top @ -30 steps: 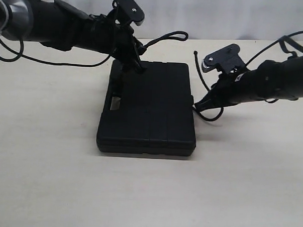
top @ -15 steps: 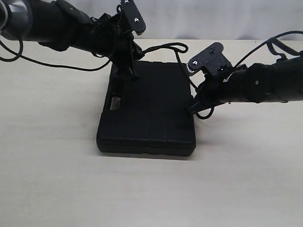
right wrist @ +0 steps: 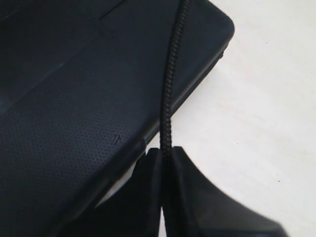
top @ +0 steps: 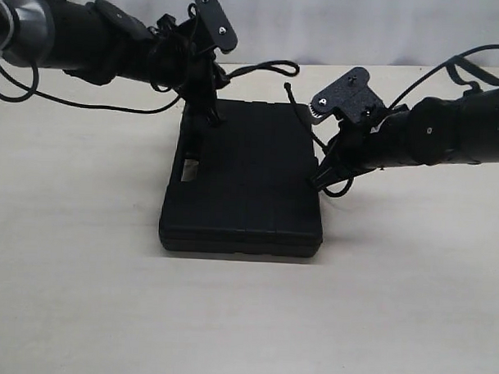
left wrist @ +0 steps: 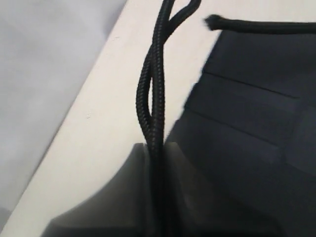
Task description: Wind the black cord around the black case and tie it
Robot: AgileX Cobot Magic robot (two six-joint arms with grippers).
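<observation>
counter [top: 82, 296]: pale cream and plain, carrying the black case near the middle of the scene.
black case [top: 245, 183]: lies flat with its lid up. It is a matte black rectangle with rounded corners, the lid moulded in long ribbed panels with a fine stippled grain, a seam running round the side and a handle cutout by its left edge.
left gripper [top: 209, 116]: over the case's far left corner, jaws clenched on two strands of cord lying side by side.
right gripper [top: 319, 180]: just beside the case's right edge, low, jaws clenched on a single strand.
black cord [top: 270, 67]: thin and braided. A doubled loop leaves the left jaws and runs beyond the case's far edge, and one strand rises from the right jaws across the case's far right corner.
cord end [top: 287, 87]: blunt, above the case's far right part; whether it touches the case cannot be told.
</observation>
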